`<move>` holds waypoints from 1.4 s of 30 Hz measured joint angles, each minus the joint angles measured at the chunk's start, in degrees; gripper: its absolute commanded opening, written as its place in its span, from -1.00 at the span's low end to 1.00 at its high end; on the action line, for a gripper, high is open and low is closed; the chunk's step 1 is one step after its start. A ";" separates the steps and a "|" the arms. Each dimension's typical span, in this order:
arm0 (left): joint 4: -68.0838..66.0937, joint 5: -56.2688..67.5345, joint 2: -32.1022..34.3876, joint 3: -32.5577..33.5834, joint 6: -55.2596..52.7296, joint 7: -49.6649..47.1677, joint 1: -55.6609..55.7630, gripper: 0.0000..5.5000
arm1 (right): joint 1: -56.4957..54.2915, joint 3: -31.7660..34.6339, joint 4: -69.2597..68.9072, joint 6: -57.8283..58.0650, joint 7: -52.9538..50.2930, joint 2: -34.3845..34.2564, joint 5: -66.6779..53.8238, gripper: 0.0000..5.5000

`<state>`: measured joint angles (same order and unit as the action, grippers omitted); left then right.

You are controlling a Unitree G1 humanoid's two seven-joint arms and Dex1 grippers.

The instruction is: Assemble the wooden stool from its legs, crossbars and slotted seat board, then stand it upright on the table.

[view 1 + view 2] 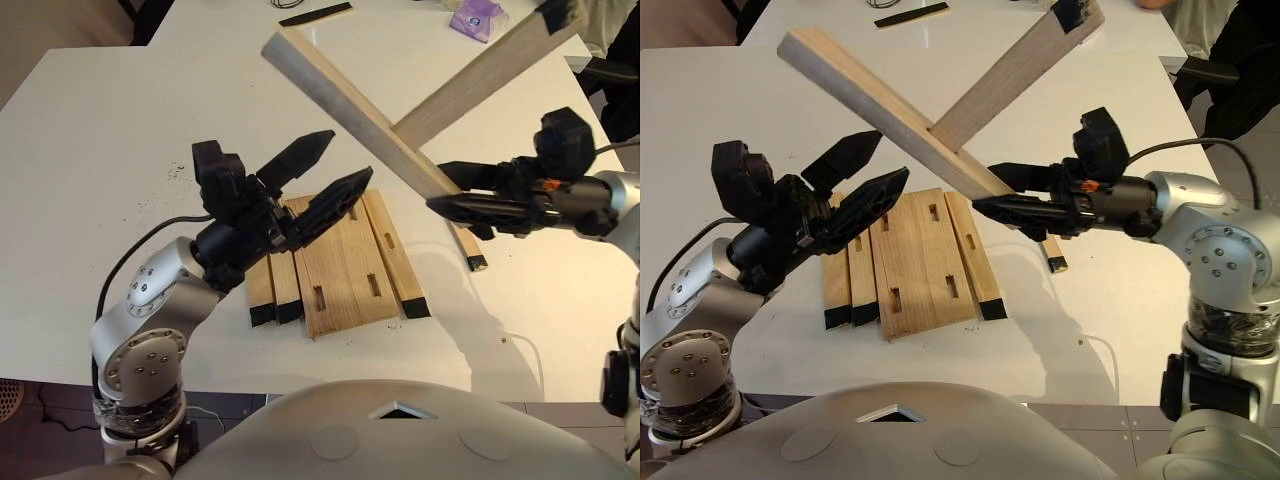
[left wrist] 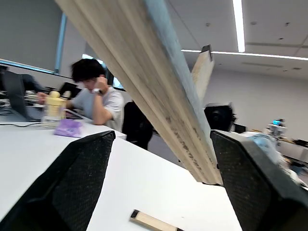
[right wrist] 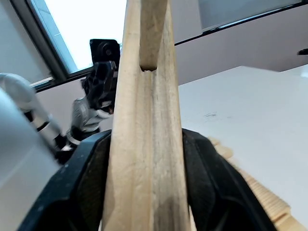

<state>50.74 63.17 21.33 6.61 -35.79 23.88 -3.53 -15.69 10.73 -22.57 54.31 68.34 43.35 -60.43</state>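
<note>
Head view first: the right claw (image 1: 437, 186) is clamped on the near end of a pale, square-edged wooden bar (image 1: 350, 105). Its long axis climbs from the claw up and away to the robot's left, clear of the white surface (image 1: 120, 120). A black-tipped leg (image 1: 480, 75) is socketed into the bar partway along and rises to the far right, so the two make a tilted T in the air. The left claw (image 1: 345, 158) hangs wide apart with nothing in it, over the seat board (image 1: 345, 265). The board lies flat, its four slots showing, with black-ended slats (image 1: 275, 290) tight along its left edge and another along its right. Left wrist view now: two matte black fingers (image 2: 72, 183) are spread wide, with the grainy bar slanting across beyond them and not touching. Right wrist view: both pads (image 3: 86, 183) press the bar's flanks, and the leg sits in the bar's rectangular slot.
</note>
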 measured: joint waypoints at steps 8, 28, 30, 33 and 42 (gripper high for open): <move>0.11 0.74 1.98 -5.74 -0.09 0.36 -0.83 0.34 | -2.67 -7.94 4.48 -5.48 10.42 2.36 6.27 -0.25; -2.87 6.83 7.97 -6.20 0.76 6.15 -1.46 -0.26 | -3.24 -13.82 6.59 -12.06 16.13 1.97 11.02 -0.25; -3.27 5.92 8.23 -6.74 0.81 6.53 -1.36 -0.26 | -3.24 -14.61 7.14 -12.20 16.47 2.10 11.61 -0.25; -3.71 4.60 8.30 -7.01 0.89 7.42 -1.42 -0.26 | -3.33 -15.39 7.43 -12.73 16.82 2.12 12.86 -0.12; -5.02 0.34 8.47 -6.78 2.69 8.69 -2.24 -0.26 | -4.27 -15.98 8.93 -12.62 13.49 1.19 14.99 0.08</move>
<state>45.72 63.51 29.80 -0.17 -33.10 32.58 -5.77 -19.96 -5.24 -13.64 41.69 81.82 44.55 -45.45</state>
